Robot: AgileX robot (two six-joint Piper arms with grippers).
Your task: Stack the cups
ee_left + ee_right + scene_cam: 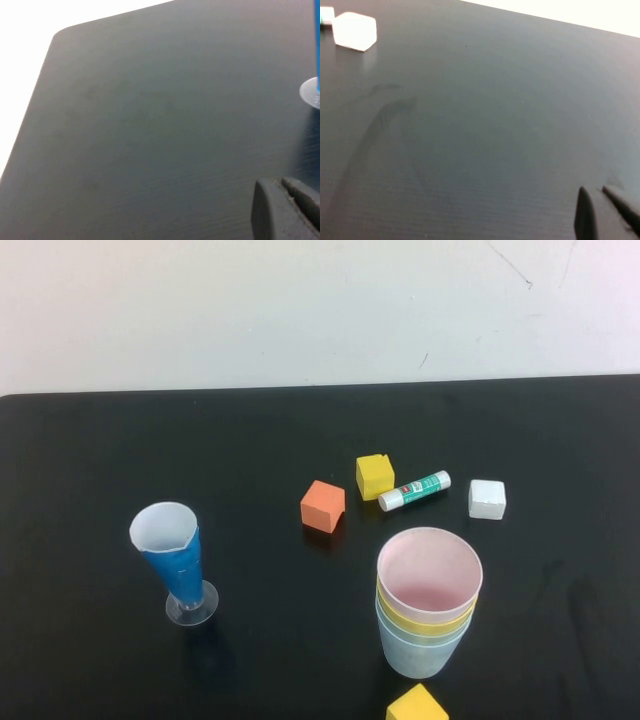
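With the cups nested right of centre near me, pink inside yellow, pale blue outermost, matte and tapered, I'd judge stacking done; green unseen. Best keep clear. Left gripper and right gripper hover low over bare black table, both clenched, empty.

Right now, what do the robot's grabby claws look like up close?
Only the tips show. The left gripper has dark grey, matte, blunt jaws pressed together, seen low over the black table. The right gripper looks alike: dark, narrow jaws, shut, tapering to points. No cables or markings are visible, and neither arm appears in the high view.
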